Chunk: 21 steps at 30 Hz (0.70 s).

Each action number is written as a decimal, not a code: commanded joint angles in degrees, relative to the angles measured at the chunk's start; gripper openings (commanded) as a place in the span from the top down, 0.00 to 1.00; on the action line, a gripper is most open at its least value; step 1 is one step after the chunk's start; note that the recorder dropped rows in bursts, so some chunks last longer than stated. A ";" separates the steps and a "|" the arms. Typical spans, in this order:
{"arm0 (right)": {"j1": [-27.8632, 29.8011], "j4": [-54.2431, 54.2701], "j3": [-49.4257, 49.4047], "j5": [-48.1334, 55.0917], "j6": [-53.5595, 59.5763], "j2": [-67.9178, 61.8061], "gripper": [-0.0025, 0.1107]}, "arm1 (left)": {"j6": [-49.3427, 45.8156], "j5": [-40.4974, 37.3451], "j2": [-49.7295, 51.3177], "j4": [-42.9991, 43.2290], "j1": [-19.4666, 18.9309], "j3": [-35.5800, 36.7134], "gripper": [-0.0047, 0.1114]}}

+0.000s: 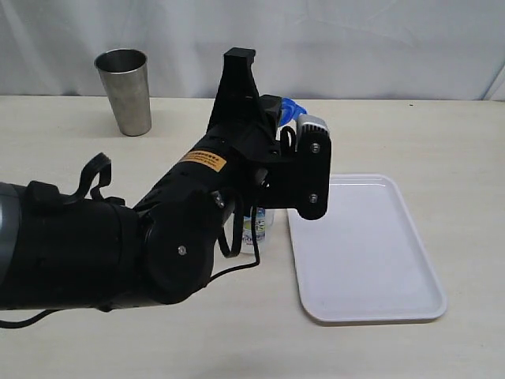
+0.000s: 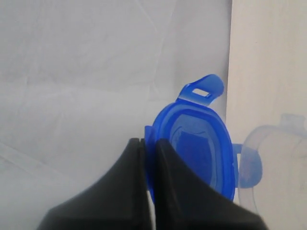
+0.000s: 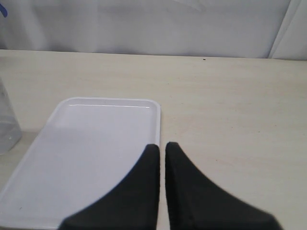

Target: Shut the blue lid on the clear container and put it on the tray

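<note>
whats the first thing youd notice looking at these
The big black left arm fills the left and middle of the exterior view, its pincer shut on the edge of the blue lid. To the arm's right lies the white tray, and a steel tumbler stands at the back left.

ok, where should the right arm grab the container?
Likely the container mid-wall, from the tray side, jaws level across its narrow body. It stands upright beside the tray; the left gripper, shut on the lid, hangs above it, so the top is taken. Right gripper is shut: open first.
</note>
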State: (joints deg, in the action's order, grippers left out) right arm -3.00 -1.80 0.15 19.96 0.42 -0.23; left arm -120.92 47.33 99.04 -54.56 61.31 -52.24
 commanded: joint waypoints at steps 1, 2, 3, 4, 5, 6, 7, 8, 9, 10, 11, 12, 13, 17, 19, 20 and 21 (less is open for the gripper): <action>0.21 0.05 -0.15 -0.12 0.15 0.23 0.94 | -1.50 0.82 -0.34 -0.33 0.90 0.15 0.96; 0.21 0.05 -0.15 -0.12 0.15 0.23 0.94 | -1.50 0.82 -0.34 -0.33 1.05 0.15 0.96; 0.21 0.05 -0.15 -0.12 0.15 0.23 0.94 | -1.50 0.82 -0.34 -0.33 1.31 0.15 0.96; 0.21 0.05 -0.15 -0.12 0.15 0.23 0.94 | -1.50 0.94 -0.34 -0.33 1.31 0.15 0.96; 0.21 0.05 -0.15 -0.12 0.15 0.23 0.94 | -1.50 0.94 -0.34 -0.47 1.31 0.15 0.96; 0.21 0.05 -0.15 -0.12 0.15 0.23 0.94 | -1.50 0.94 -0.34 -0.77 1.31 0.15 0.96; 0.21 0.05 -0.15 -0.12 0.15 0.23 0.94 | -1.50 0.94 -0.34 -1.20 1.31 0.15 0.96; 0.21 0.05 -0.15 -0.12 0.15 0.23 0.94 | -1.50 0.94 -0.34 -1.85 1.31 0.15 0.96; 0.21 0.05 -0.15 -0.12 0.15 0.23 0.94 | -1.50 0.94 -0.34 -2.26 1.31 0.15 0.96; 0.21 0.05 -0.15 -0.12 0.15 0.23 0.94 | -1.50 0.94 -0.34 -2.80 1.31 0.15 0.96; 0.21 0.05 -0.15 -0.12 0.15 0.23 0.94 | -1.50 0.82 -0.34 -3.03 1.31 0.15 0.96; 0.21 0.05 -0.15 -0.12 0.15 0.23 0.94 | -1.50 0.82 -0.34 -3.13 1.31 0.15 0.96; 0.21 0.05 -0.15 -0.12 0.15 0.23 0.94 | -1.50 0.68 -0.34 -3.14 1.31 0.15 0.96; 0.21 0.05 -0.15 -0.12 0.15 0.23 0.94 | -1.50 -2.24 -0.34 -4.17 1.31 0.15 0.96; 0.21 0.05 -0.15 -0.12 0.15 0.23 0.94 | -1.50 -2.84 -0.34 -4.58 1.31 0.15 0.96; 0.21 0.05 -0.15 -0.12 0.15 0.23 0.94 | -1.50 -2.84 -0.34 -4.58 1.31 0.15 0.96; 0.21 0.05 -0.15 -0.12 0.15 0.23 0.94 | -1.50 -2.72 -0.34 -4.58 1.31 0.15 0.96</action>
State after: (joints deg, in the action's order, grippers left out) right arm -3.00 -1.80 0.15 19.96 0.42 -0.23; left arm -120.92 44.67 99.04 -58.51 62.21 -52.24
